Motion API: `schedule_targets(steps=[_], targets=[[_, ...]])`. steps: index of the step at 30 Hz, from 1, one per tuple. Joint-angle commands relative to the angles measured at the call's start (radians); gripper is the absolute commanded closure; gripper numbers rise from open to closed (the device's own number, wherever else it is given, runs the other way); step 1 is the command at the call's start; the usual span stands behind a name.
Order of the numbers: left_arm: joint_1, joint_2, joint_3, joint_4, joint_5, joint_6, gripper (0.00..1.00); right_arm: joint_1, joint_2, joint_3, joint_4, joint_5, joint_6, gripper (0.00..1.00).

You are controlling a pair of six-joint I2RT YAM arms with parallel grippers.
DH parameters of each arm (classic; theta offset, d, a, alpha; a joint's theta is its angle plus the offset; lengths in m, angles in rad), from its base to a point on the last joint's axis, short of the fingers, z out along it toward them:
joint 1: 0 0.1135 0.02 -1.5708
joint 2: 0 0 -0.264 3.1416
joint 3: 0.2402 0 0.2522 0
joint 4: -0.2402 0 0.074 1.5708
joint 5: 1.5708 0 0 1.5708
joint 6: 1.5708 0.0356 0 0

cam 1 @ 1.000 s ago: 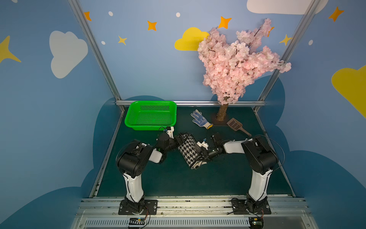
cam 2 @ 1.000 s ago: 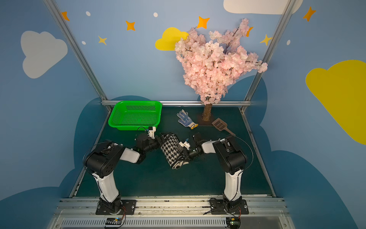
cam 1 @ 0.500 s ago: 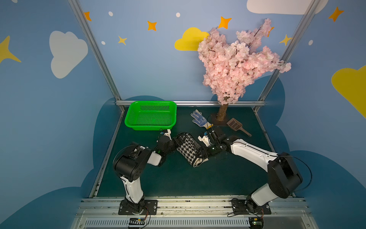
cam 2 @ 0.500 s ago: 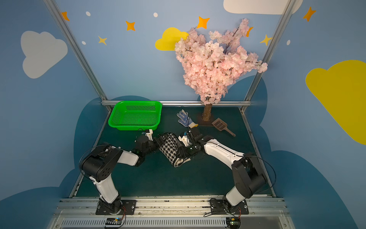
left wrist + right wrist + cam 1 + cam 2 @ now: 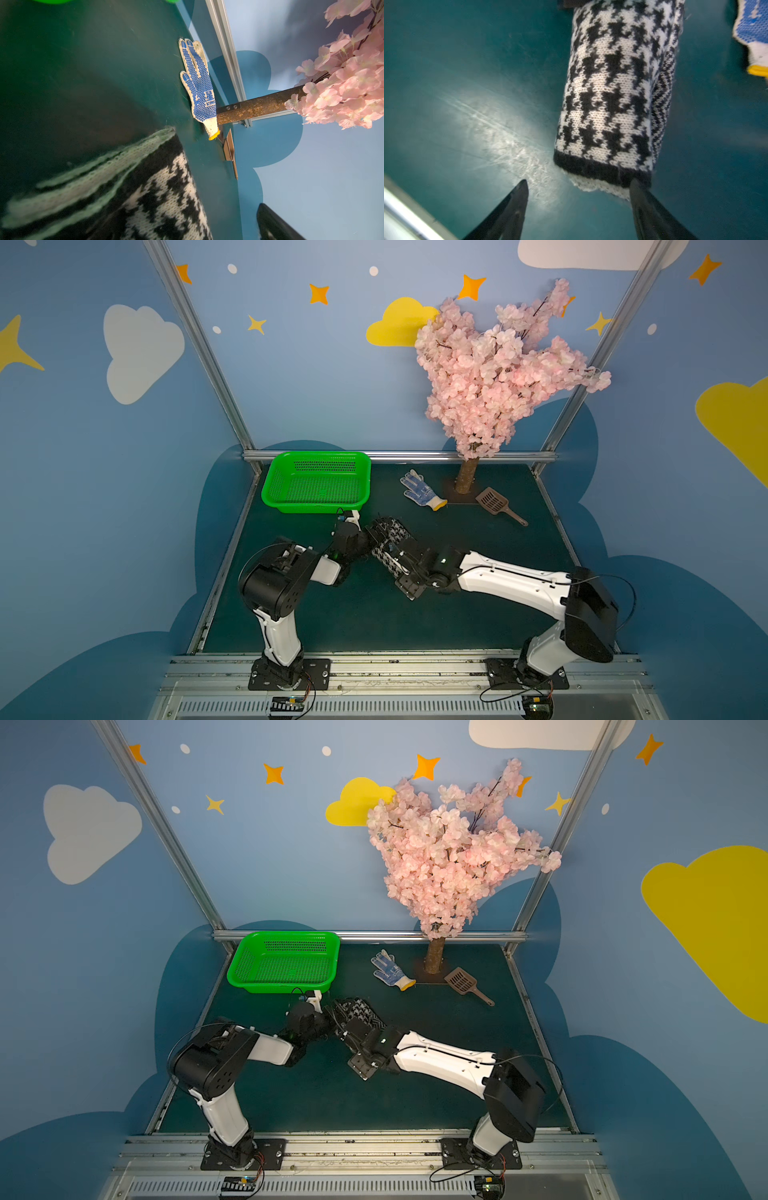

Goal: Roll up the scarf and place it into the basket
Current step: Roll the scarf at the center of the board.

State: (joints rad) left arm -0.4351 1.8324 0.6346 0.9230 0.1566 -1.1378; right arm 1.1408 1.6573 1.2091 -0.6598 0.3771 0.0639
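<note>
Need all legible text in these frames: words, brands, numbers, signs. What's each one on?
"星": blue print on the palm of the glove, left wrist view.
"XING": just under that character on the same glove; the last letter is soft.
Circuit boards at the front: any marking is too small to read.
No text visible on the scarf, the basket or the scoop.
</note>
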Motion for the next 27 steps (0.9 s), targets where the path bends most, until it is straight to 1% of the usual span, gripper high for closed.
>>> schedule_targets(steps=[1,3,7,16,19,23,26,27], targets=[[-0.004,0.062,-0.024,-0.21,-0.008,-0.02,0.0,0.058,0.093,0.073,-0.07,0.295,-0.058,0.18],[-0.006,0.065,-0.023,-0.209,-0.003,-0.023,0.0,0.089,0.157,0.111,-0.08,0.35,-0.079,0.16],[-0.006,0.066,-0.026,-0.208,0.0,-0.023,0.0,0.108,0.248,0.154,-0.087,0.399,-0.072,0.13],[-0.004,0.094,-0.033,-0.161,0.024,-0.048,0.0,0.049,0.374,0.149,-0.095,0.427,-0.024,0.12],[-0.002,0.105,-0.036,-0.142,0.03,-0.059,0.0,0.028,0.391,0.128,-0.104,0.406,0.008,0.15],[0.007,0.113,-0.054,-0.103,0.034,-0.078,0.0,-0.014,0.389,0.072,-0.064,0.284,0.019,0.43],[0.02,0.109,-0.072,-0.076,0.041,-0.086,0.0,-0.033,0.356,0.019,-0.009,0.214,0.017,0.71],[0.024,0.108,-0.078,-0.075,0.043,-0.086,0.0,-0.037,0.339,0.003,0.007,0.195,0.016,0.76]])
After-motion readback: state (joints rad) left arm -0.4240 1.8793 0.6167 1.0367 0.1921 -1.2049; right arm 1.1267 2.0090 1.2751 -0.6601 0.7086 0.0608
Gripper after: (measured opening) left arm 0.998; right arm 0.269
